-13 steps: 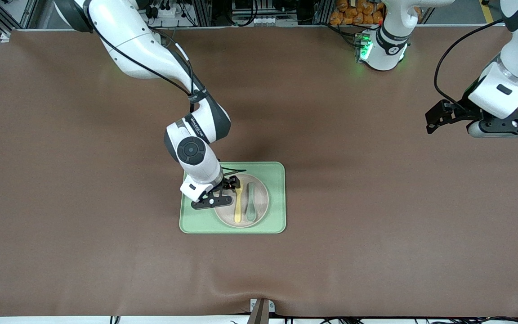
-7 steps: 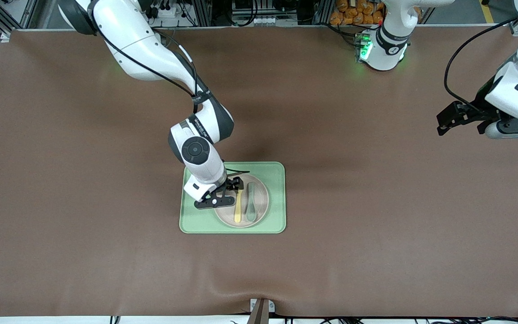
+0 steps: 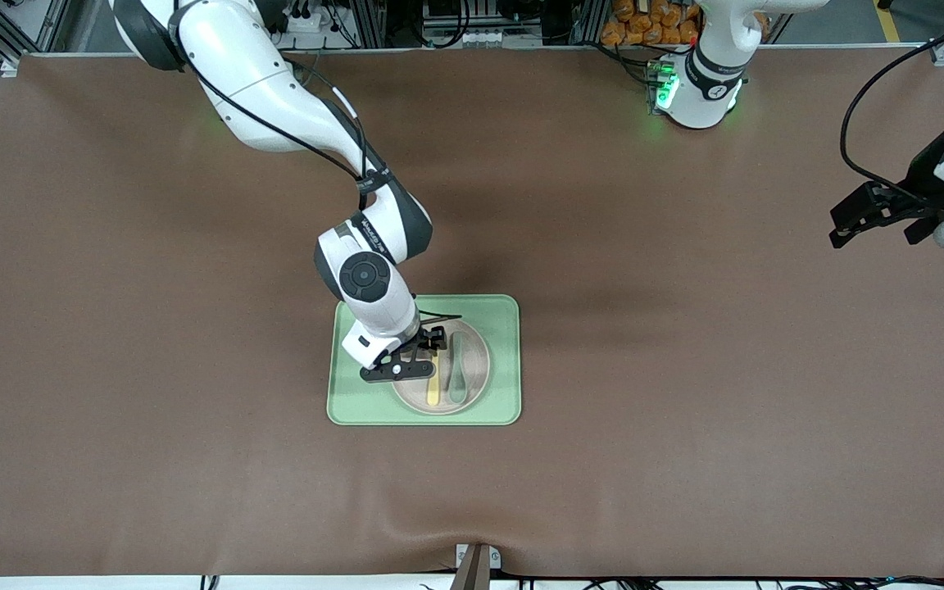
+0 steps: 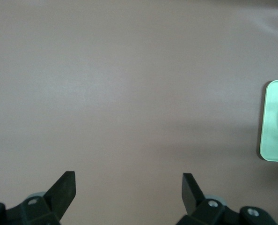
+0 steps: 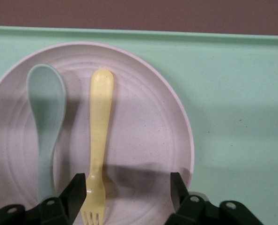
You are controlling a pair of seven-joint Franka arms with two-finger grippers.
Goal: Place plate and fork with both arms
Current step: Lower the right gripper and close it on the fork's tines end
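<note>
My right gripper [image 3: 429,354] was down over the plate [image 3: 478,360], which sat in the green tray [image 3: 505,311] near the middle of the table [image 3: 685,369]. The fork [image 3: 434,387] lay flat on the plate, tines toward my bases, handle end toward the front camera. Beside it on the plate, on the side toward my left arm's end, lay the teal spoon [image 3: 456,369], parallel to the fork and not touching it.

In my right wrist view the fingers [image 5: 76,192] stood apart with a clear gap between them. One finger was just next to the fork's [image 5: 101,140] tine end; the other hung over bare plate [image 5: 148,122]. They were spread, not clamped on anything, and the fork lay at one side of the gap, not centred in it. The spoon [image 5: 46,108] lay outside the fingers. Whether the fingertips touched the plate I could not tell.

My left gripper [image 3: 869,213] waited in the air over bare table at my left arm's end, well apart from the tray. In its wrist view, its fingers [image 4: 64,190] were spread wide and held nothing, with a tray [image 4: 274,122] corner at the edge of that view.
</note>
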